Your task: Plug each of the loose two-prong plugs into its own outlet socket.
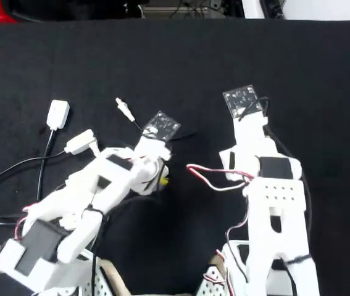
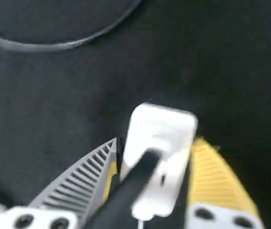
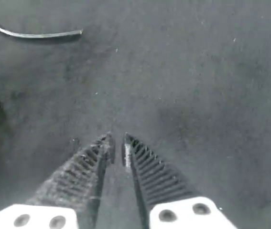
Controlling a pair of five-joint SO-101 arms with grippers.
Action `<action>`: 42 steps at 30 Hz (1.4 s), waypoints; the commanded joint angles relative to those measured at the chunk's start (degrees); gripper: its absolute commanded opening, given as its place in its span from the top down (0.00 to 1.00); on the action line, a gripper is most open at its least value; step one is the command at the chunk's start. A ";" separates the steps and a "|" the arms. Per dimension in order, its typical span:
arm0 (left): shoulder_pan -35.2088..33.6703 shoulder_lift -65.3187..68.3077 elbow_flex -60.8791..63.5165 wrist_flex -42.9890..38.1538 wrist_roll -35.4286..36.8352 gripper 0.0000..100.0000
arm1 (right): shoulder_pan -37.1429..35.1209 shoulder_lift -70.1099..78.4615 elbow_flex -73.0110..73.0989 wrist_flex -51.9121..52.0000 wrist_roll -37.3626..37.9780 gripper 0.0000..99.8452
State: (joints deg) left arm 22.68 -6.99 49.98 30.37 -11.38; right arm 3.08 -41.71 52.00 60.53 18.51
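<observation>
Plug (image 2: 161, 129) in L hand (image 2: 155, 143), table (image 1: 323, 68) ctr.

2 white plastic robot arms (image 1: 100, 179) (image 1: 273, 197). 4 white plastic plug pieces (image 1: 57, 114) (image 1: 79, 143) (image 1: 124, 110) (image 2: 159, 129) w/ black cords (image 2: 125, 191): 3 upper left in high view, 1 mid-frame in left wrist view. 1 black table (image 1: 323, 74).

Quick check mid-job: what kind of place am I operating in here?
Probably a robotics lab or workshop bench: a table covered in black cloth, two white arms mounted at its near edge, and loose cables in the room behind.
</observation>
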 commanded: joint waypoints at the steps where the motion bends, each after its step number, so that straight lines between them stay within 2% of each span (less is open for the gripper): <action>1: 0.22 1.67 -5.67 3.08 -0.35 0.89 | 0.88 2.42 -0.66 -2.02 -0.62 0.98; 4: -0.40 1.14 -5.23 4.84 -0.44 0.97 | 0.88 2.33 -0.57 -2.02 -0.62 0.98; 8: -4.79 -1.67 -7.78 12.66 -3.60 0.97 | 0.88 2.42 -0.57 -1.93 -0.79 0.98; 13: -18.86 -8.79 -14.20 22.42 -9.23 0.97 | 0.70 2.68 -0.48 -1.67 -0.79 0.98; 18: -35.47 -6.51 -22.81 23.47 -12.84 0.97 | 0.70 2.77 -0.48 -1.76 -0.79 0.98; 24: -43.74 3.16 -30.99 23.56 -12.92 0.97 | -0.26 2.77 0.13 -2.55 -0.44 0.97; 27: -45.41 6.68 -34.07 24.70 -13.19 0.95 | -5.10 2.77 0.66 -3.69 1.32 0.97; 31: -45.23 8.44 -36.79 33.23 -13.19 0.81 | -13.80 2.77 -0.04 -4.31 2.20 0.97; 33: -45.41 7.91 -37.14 35.69 -13.19 0.78 | -16.97 2.77 -0.92 -5.89 1.93 0.97; 36: -46.11 5.45 -36.88 38.15 -13.27 0.77 | -20.22 2.86 -1.19 -10.37 1.93 0.96; 38: -47.34 2.90 -36.79 39.56 -13.27 0.77 | -23.21 2.95 -0.84 -14.15 1.93 0.91; 42: -50.51 -3.52 -36.62 43.52 -13.10 0.67 | -32.79 5.93 0.66 -26.02 -2.81 0.84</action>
State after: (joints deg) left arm -25.49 -4.53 16.22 71.60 -24.31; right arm -20.84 -38.55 52.97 45.58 19.56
